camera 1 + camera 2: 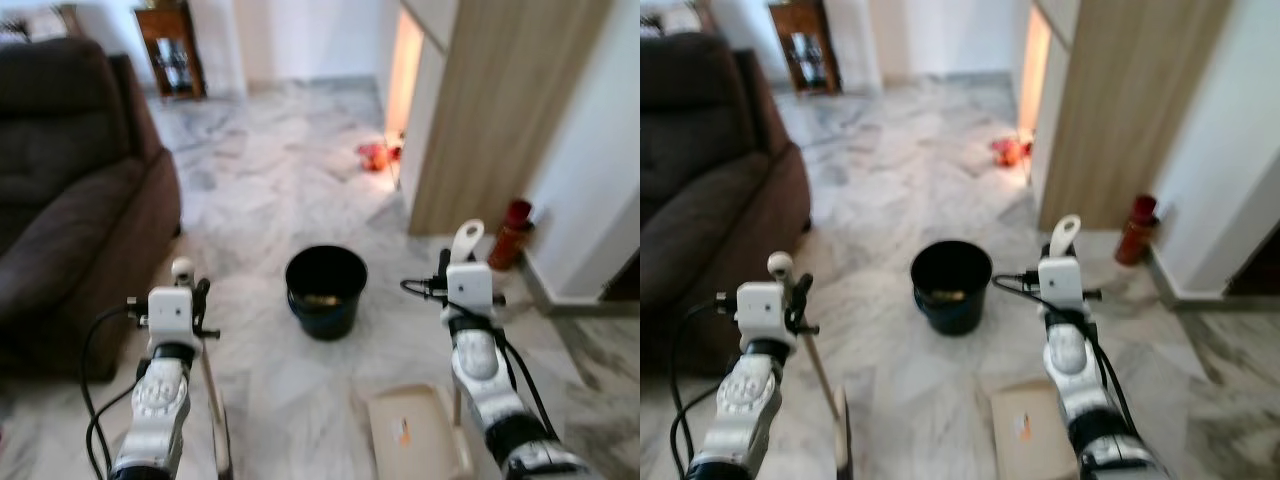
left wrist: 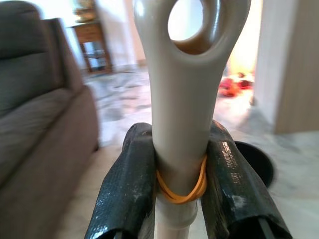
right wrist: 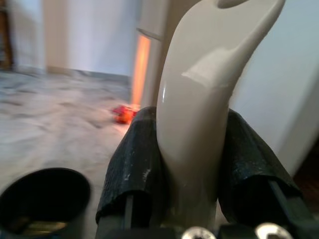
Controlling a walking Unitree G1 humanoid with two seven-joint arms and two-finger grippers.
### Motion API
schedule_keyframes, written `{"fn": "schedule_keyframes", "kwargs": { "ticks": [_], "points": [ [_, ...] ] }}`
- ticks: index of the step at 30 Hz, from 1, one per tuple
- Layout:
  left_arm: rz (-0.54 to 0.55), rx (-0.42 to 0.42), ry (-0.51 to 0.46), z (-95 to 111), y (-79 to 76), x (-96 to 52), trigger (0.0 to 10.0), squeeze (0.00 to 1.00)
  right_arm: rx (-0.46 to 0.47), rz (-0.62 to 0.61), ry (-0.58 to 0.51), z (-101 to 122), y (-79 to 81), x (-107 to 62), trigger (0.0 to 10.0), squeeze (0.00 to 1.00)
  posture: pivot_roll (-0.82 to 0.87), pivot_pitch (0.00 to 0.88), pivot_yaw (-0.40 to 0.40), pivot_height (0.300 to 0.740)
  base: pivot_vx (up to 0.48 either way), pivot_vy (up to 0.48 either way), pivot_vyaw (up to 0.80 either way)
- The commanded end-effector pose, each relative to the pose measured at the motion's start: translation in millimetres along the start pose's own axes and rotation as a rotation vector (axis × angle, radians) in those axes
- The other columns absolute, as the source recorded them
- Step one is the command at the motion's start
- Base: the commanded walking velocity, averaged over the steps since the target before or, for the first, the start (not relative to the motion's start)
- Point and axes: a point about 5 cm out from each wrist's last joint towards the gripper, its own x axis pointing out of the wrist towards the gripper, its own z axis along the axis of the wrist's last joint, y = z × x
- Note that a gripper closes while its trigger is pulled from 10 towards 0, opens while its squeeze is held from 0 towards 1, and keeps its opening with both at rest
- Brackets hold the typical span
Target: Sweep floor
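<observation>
Here the left gripper is clamping a beige plastic broom handle at lower left, while the right gripper is pinching the cream dustpan's handle. Its tray is sitting lower centre, near the black round bucket. Swinging wide risks knocking that bucket over.

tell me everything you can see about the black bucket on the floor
The black bucket is a round, open-topped pail, plastic by its look, with a slightly tapered wall and a rolled rim. It stands upright on the pale marble floor, between and ahead of the two arms, past the beige dustpan. Something small and yellowish-brown lies at its bottom; what it is cannot be told. Nothing touches it: the left claw and right claw each grip a handle apart from it.
</observation>
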Motion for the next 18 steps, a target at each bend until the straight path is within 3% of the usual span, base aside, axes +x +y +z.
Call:
{"fn": "schedule_keyframes", "kwargs": {
  "ticks": [1,18],
  "points": [
    [-0.015,0.003,-0.050,9.5,-2.2,6.3,10.0,0.00,-0.001,0.001,-0.021,6.0,-0.4,4.8,10.0,0.00,0.13,0.000,0.031,0.740,0.000,0.000,-0.80],
    [-0.034,0.023,-0.048,10.4,-5.2,8.6,10.0,0.00,0.002,0.016,-0.017,6.6,3.9,5.0,10.0,0.00,0.13,0.000,0.031,0.740,0.000,0.000,-0.80]
  ]
}}
